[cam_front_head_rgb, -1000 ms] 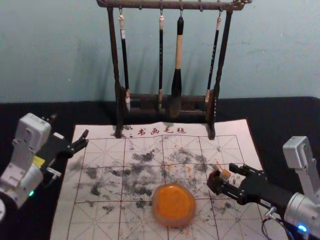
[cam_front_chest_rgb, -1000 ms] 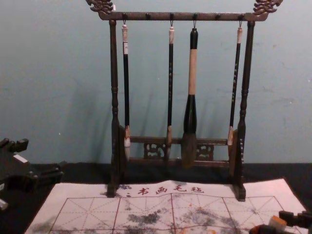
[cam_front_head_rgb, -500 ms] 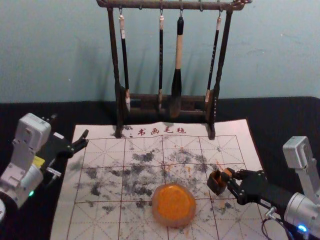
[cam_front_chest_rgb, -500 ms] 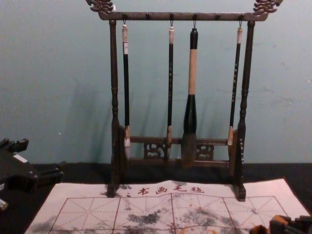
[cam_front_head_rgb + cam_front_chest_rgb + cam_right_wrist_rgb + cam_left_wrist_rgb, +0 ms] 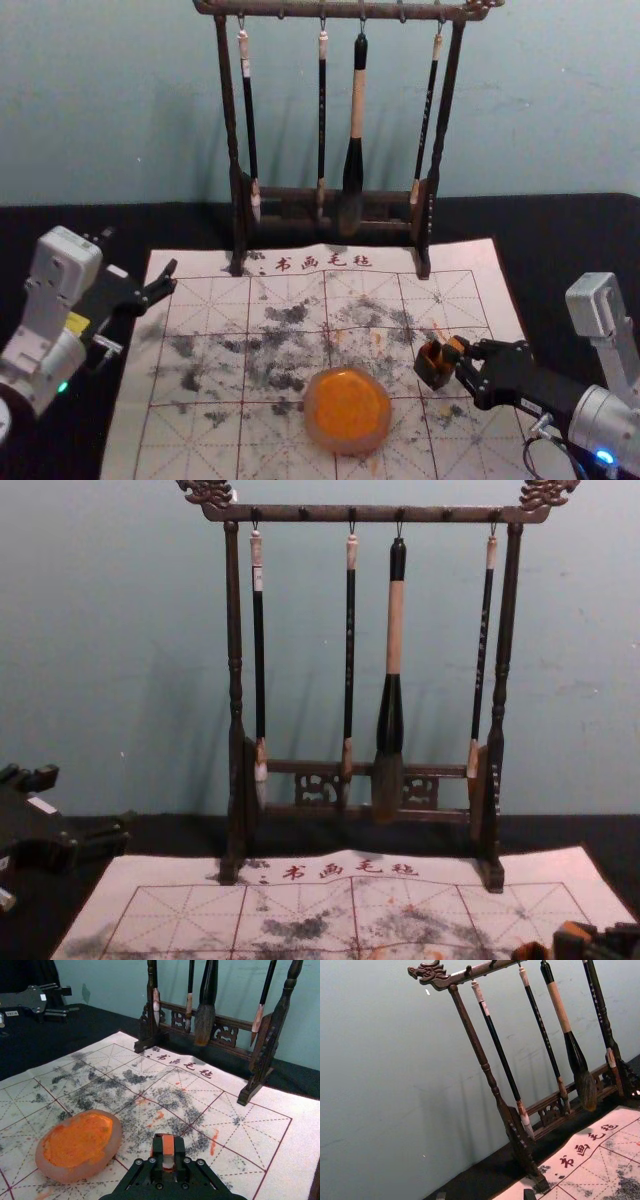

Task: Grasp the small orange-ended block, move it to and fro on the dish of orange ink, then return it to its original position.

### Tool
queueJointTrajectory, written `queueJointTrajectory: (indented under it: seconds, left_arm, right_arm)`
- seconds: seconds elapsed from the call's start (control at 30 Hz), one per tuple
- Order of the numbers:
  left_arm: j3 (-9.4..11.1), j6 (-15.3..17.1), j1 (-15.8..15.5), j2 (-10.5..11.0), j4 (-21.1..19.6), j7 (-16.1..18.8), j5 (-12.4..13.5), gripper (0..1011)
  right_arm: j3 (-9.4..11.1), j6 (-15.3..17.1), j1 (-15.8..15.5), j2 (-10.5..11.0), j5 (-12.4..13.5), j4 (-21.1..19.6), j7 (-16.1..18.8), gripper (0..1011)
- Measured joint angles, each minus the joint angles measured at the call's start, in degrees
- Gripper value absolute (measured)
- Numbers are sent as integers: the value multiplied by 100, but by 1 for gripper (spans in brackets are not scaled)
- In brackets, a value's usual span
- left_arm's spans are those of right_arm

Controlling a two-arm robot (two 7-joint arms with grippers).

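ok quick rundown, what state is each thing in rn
left gripper: open, nothing held
right gripper: shut on the block
block: gripped, orange end showing
dish: holding orange ink
dark box: open-topped, orange inside
mat: laid out, blotched black and orange
brushes: hanging
rack: standing
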Motion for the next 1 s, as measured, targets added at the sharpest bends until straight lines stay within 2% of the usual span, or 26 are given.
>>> queueJointTrajectory:
  seconds: [1.0]
  left_arm:
    - [0, 0, 0, 0, 0, 0, 0, 1001]
  right_arm:
    - [52, -61, -3, -34, -77, -42, 5, 96]
